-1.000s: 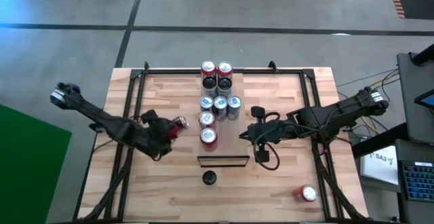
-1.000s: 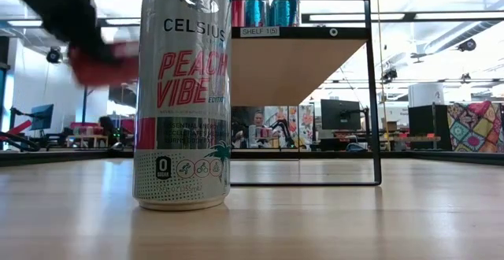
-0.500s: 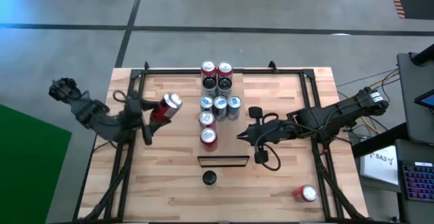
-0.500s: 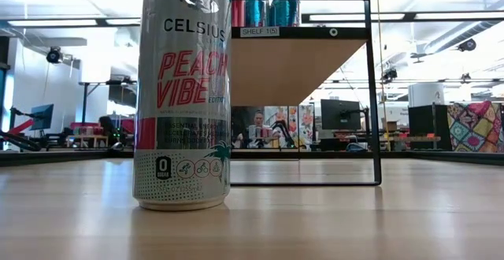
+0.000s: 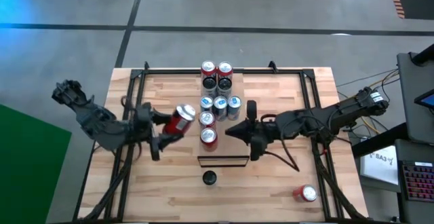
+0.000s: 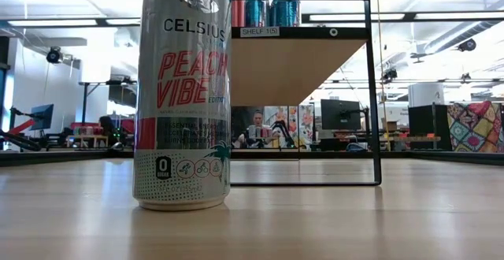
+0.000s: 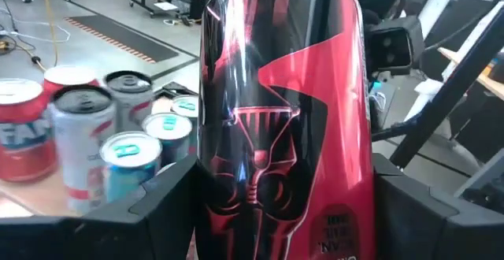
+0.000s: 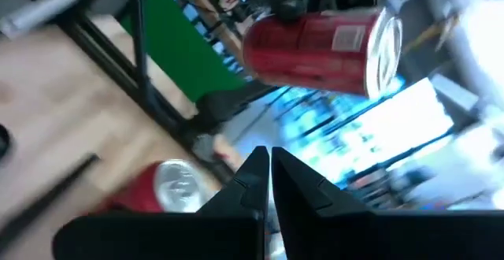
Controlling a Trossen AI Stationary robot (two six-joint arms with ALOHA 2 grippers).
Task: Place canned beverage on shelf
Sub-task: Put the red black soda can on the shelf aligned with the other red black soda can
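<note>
High view shows the left gripper [image 5: 165, 127] clamping a red can [image 5: 180, 119] above the tabletop [image 5: 285, 176], beside the can-laden shelf [image 5: 218, 102]; right gripper [image 5: 230, 130] pinched closed, empty, opposite.

**Support surfaces and their contents**

The planked wooden table [image 5: 285, 176] carries a black-framed shelf [image 5: 222, 160] near its centre. On the narrow raised board [image 5: 218, 108], running toward 12 o'clock from the frame, stand cans [image 5: 215, 102] in a row, tops up. One silver-white can [image 6: 183, 94] stands on the table at 6 o'clock of the frame. One red can [image 5: 304, 193] stands at the table's 4 o'clock corner.
</note>
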